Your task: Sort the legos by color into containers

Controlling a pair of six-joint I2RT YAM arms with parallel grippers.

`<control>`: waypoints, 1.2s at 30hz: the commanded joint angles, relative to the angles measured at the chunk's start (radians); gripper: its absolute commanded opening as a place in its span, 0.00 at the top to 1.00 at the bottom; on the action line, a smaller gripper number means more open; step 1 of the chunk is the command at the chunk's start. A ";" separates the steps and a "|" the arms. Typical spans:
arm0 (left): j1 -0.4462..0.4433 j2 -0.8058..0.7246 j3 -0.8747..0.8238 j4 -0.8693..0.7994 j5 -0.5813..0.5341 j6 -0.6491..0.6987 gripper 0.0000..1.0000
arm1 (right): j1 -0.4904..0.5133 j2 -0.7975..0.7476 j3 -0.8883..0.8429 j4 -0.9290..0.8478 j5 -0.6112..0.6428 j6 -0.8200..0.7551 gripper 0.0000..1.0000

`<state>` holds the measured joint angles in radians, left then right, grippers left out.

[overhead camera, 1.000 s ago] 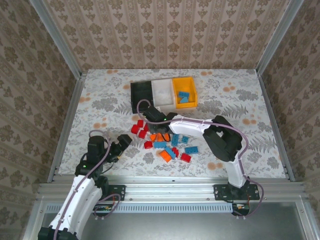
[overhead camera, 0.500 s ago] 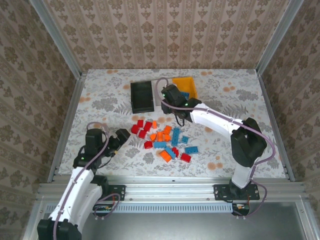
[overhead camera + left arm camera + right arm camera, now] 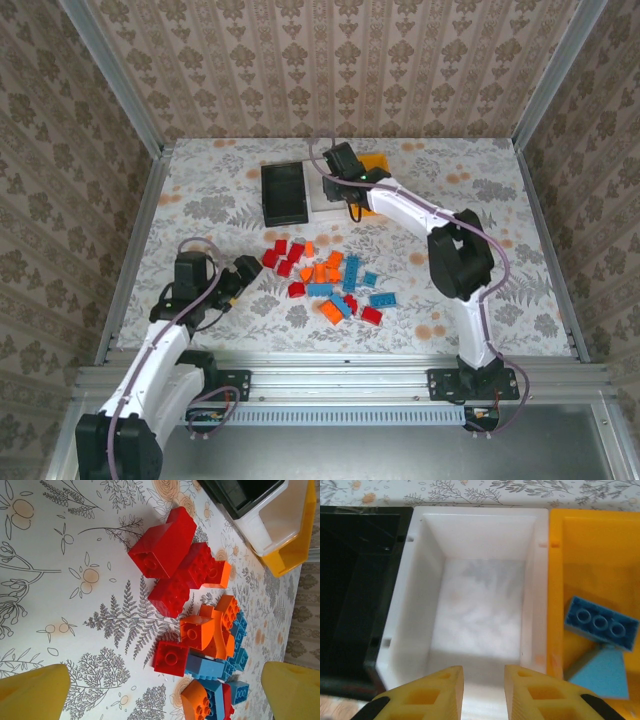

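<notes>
The right hand, fingers narrowly apart and empty, hangs over the white bin. The brick pile lies nearer the wide-open left hand.

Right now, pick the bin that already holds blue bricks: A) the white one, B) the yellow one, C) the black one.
B: in the right wrist view, blue bricks lie inside the yellow bin, while no brick shows in the white bin next to it.
</notes>
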<state>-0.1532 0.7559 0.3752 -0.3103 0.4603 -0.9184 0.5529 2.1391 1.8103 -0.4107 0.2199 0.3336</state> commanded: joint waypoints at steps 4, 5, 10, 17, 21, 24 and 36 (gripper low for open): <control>0.014 0.006 0.001 0.017 0.017 0.027 0.00 | -0.001 0.026 0.019 -0.042 -0.050 0.004 0.71; 0.014 0.009 0.004 0.021 0.015 0.024 0.00 | 0.011 -0.010 -0.016 -0.030 -0.057 0.016 0.70; 0.014 0.031 -0.001 0.056 0.022 -0.001 0.00 | 0.118 -0.173 -0.226 0.014 -0.049 0.094 0.52; 0.014 0.044 -0.013 0.065 0.049 -0.019 0.00 | 0.250 -0.178 -0.351 0.008 -0.037 0.163 0.48; 0.013 0.025 -0.019 0.060 0.066 -0.037 0.00 | 0.267 -0.125 -0.333 0.017 -0.036 0.168 0.55; 0.013 -0.007 -0.026 0.038 0.066 -0.043 0.00 | 0.264 -0.083 -0.299 0.003 -0.025 0.159 0.56; 0.016 -0.153 -0.057 -0.015 0.029 -0.048 0.00 | 0.248 -0.005 -0.294 0.035 -0.033 0.166 0.65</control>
<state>-0.1478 0.6182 0.3325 -0.3080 0.4976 -0.9501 0.8082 2.1239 1.5070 -0.3889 0.1753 0.4824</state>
